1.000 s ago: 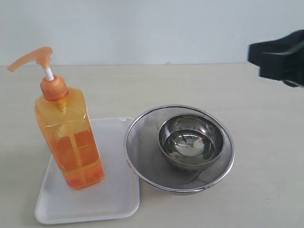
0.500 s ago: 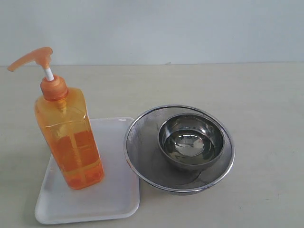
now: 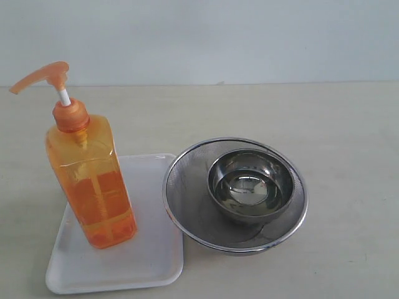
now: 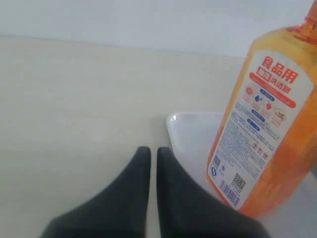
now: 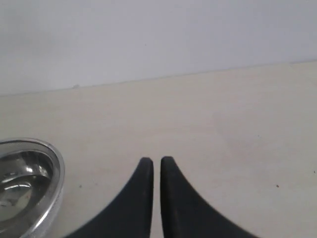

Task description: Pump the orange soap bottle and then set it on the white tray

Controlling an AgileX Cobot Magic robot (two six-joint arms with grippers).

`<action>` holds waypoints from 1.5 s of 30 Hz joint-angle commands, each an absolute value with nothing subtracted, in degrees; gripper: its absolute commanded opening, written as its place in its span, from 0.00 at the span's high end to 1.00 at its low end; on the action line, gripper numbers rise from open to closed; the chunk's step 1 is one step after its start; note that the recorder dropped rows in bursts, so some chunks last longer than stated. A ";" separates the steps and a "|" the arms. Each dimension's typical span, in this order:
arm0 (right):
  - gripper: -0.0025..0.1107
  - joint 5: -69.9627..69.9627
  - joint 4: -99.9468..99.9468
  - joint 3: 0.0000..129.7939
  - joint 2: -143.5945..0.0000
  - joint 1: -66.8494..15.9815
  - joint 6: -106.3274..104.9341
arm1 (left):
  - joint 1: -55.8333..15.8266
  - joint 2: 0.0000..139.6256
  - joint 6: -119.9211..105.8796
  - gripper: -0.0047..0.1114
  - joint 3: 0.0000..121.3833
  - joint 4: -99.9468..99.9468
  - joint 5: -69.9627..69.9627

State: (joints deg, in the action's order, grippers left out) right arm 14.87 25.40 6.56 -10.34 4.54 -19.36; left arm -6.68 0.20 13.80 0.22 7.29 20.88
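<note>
The orange soap bottle [image 3: 90,180] stands upright on the white tray [image 3: 149,261] at the left of the exterior view, its pump head [image 3: 40,76] raised. Neither gripper shows in that view. In the left wrist view the bottle's white and red label [image 4: 262,134] faces the camera, with the tray's corner [image 4: 185,131] beside it. My left gripper [image 4: 149,151] is shut with nothing in it, a short way from the bottle and apart from it. My right gripper [image 5: 153,161] is shut and empty over bare table.
A round steel mesh strainer [image 3: 187,205] holding a steel bowl [image 3: 249,187] sits directly right of the tray. The strainer's rim [image 5: 52,191] shows in the right wrist view. A pale wall stands behind the table.
The black right arm seen at the upper right edge one second ago has left the exterior view. The bottle, tray and strainer have not moved.
</note>
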 commanded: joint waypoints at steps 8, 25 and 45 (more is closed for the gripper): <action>0.95 14.01 24.93 1.77 -9.83 5.50 -19.51 | -6.57 0.00 13.69 0.92 0.00 6.83 20.92; 0.95 16.75 25.03 0.00 0.00 3.49 -19.11 | -6.57 0.00 13.69 0.92 0.00 6.83 20.92; 0.95 20.91 4.51 0.00 0.00 3.49 0.31 | -6.57 0.00 13.69 0.92 0.00 6.83 20.92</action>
State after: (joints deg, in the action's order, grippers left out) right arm 21.55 10.20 -0.05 -0.29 3.46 -6.08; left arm -6.68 0.20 13.80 0.22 7.29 20.88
